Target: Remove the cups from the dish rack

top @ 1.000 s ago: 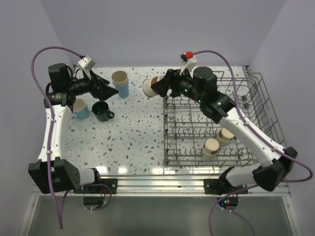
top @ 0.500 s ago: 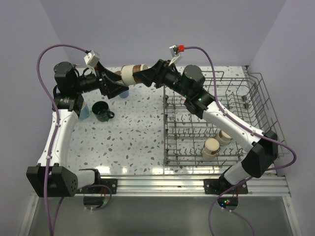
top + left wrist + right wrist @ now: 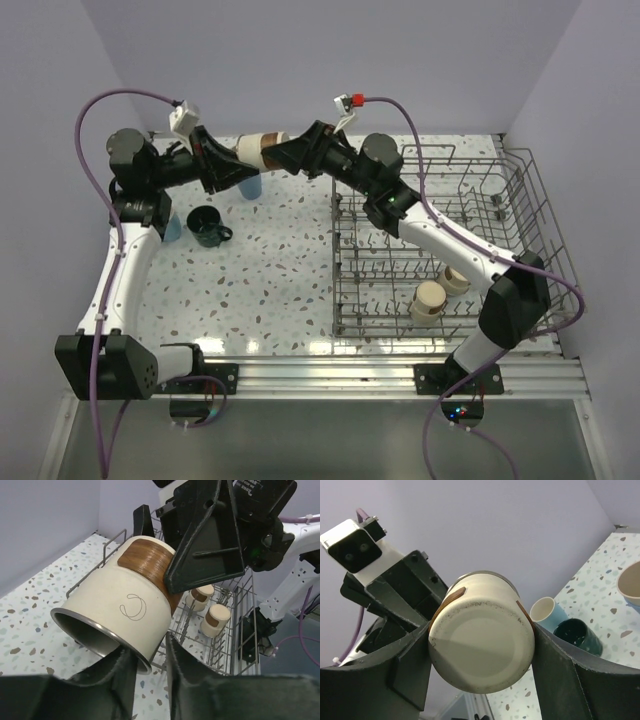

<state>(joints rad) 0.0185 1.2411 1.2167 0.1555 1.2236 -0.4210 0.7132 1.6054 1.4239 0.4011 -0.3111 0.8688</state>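
Past dish rack's [image 3: 380, 285] left edge, cup [image 3: 258, 150]

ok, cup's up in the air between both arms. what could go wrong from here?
1. The left jaws straddle only the rim of the cup, which lies sideways in the air. If the right jaws let go early, it may tilt out and drop.
2. The blue tumbler sits about under it, with the teal mug nearby, so a fall could knock them over.

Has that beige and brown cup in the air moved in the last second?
Yes: the beige-and-brown cup went left, farther from the dish rack.
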